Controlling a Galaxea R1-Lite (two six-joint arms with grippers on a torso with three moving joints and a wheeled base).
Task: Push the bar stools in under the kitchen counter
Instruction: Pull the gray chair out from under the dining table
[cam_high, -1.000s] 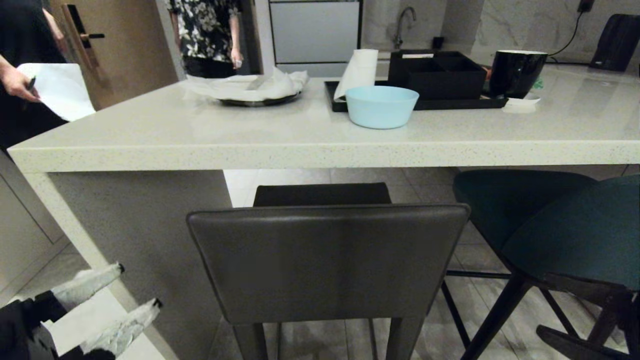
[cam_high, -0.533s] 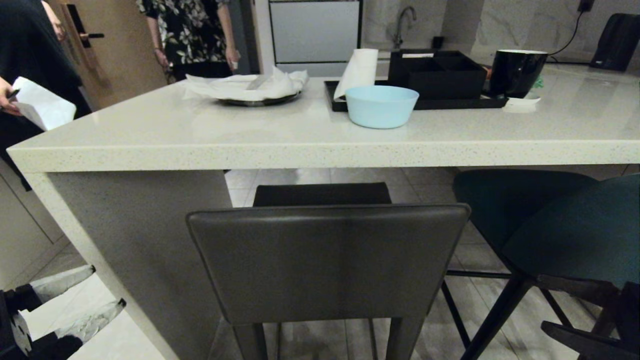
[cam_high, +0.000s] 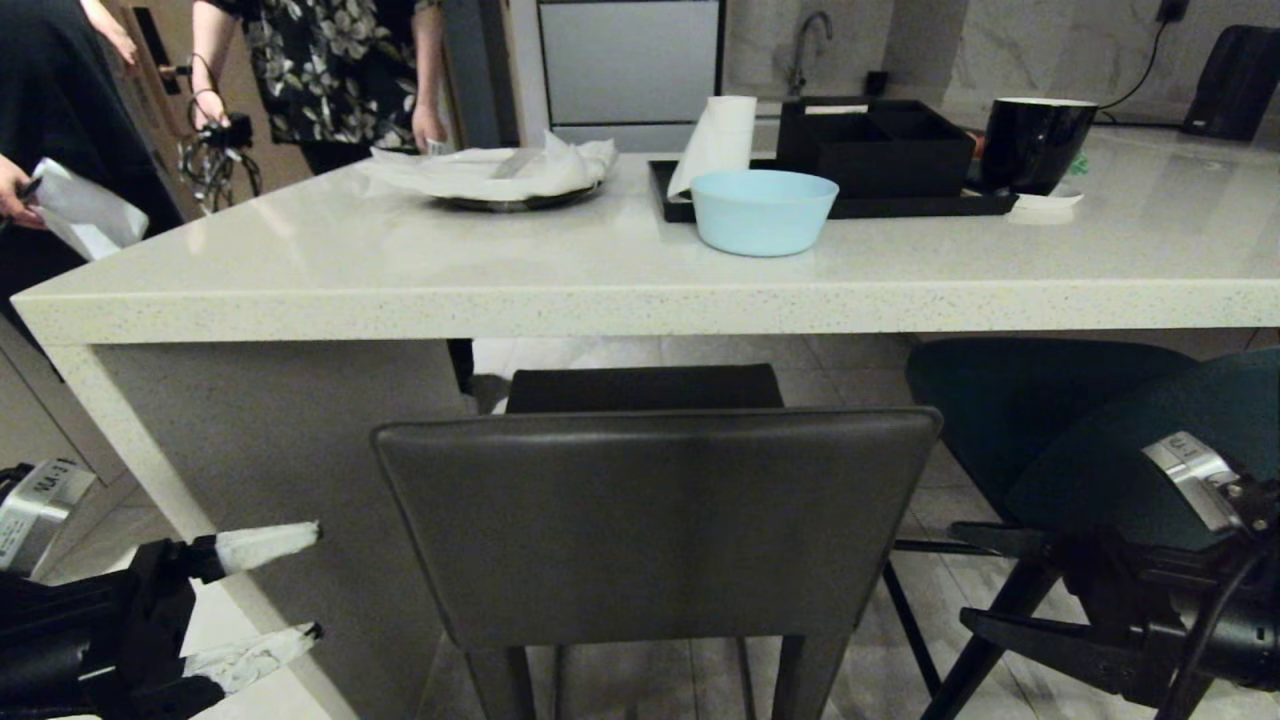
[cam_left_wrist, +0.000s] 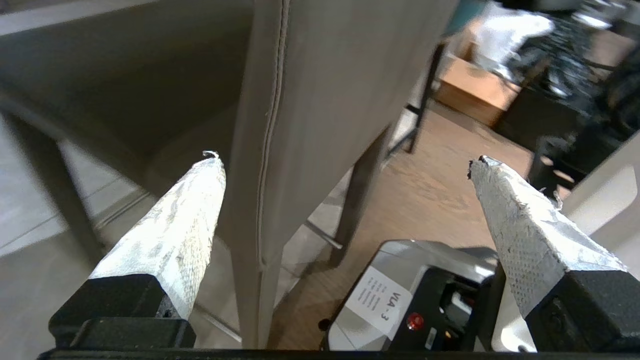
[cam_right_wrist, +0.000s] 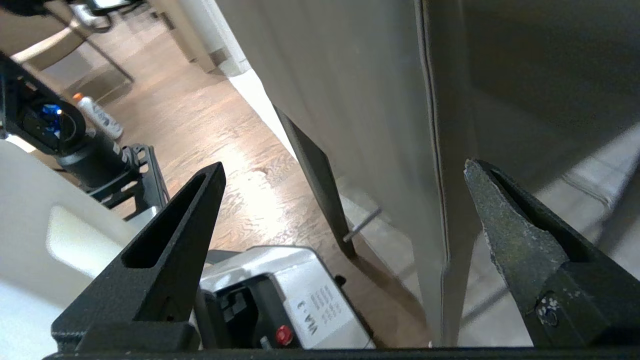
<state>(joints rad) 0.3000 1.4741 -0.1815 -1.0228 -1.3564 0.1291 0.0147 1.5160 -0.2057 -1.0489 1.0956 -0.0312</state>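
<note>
The left gripper (cam_high: 315, 580), white-taped fingers spread wide, sits just left of the dark grey leather stool's boxy square back (cam_high: 655, 525). The black right gripper (cam_high: 965, 580), equally wide, flanks its right edge, beside the teal curved-shell stool (cam_high: 1150, 460). Beyond both grippers stretches the thick off-white stone counter (cam_high: 640, 300), the grey stool's seat under its edge.

You're looking at a home kitchen: a long speckled stone tabletop (cam_high: 600, 270) carries a pale blue bowl (cam_high: 763, 211), with a paper towel roll (cam_high: 715, 140) and a black tray (cam_high: 850, 205) just behind the bowl. Beyond the tabletop, a sink tap (cam_high: 808, 45) stands against marble-look wall. Two bar stools (cam_high: 650, 520) sit at the tabletop's near edge.
</note>
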